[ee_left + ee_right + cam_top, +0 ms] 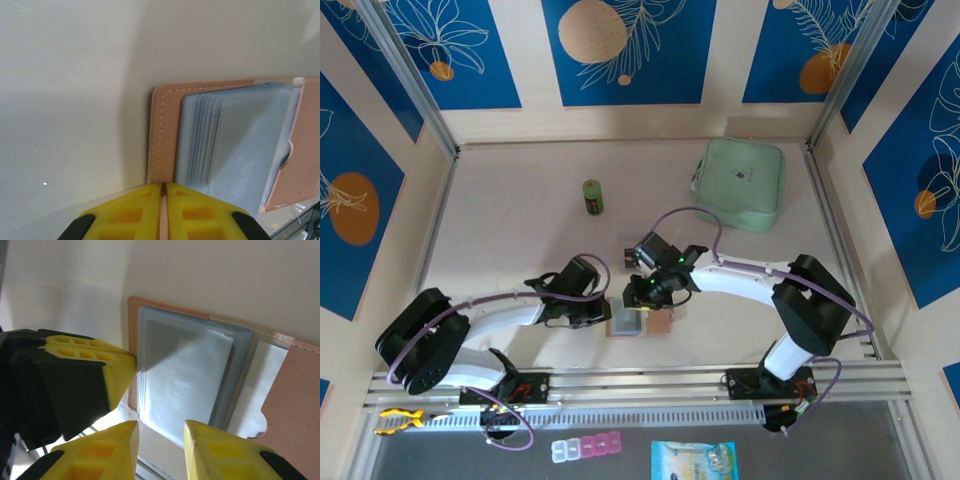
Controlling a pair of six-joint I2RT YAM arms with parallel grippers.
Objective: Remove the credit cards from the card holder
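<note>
The salmon-pink card holder (655, 324) lies open flat near the table's front edge, its greyish clear pockets (235, 150) fanned upward. My left gripper (163, 186) is shut on the left cover's edge (162, 135), and its yellow finger (116, 374) meets the same edge in the right wrist view. Above the far part of the pockets (185, 375), my right gripper (160, 432) is open with nothing between its fingers. In the top view both grippers meet over the holder, left (605, 308) and right (642, 302). The credit cards are hidden; the top pocket looks plain grey.
A mint-green zip pouch (740, 182) lies at the back right. A small green cylinder (592, 196) stands at the back centre. A small dark flat thing (623, 252) lies beside my right wrist, too small to identify. The aluminium rail (640, 380) runs just before the holder.
</note>
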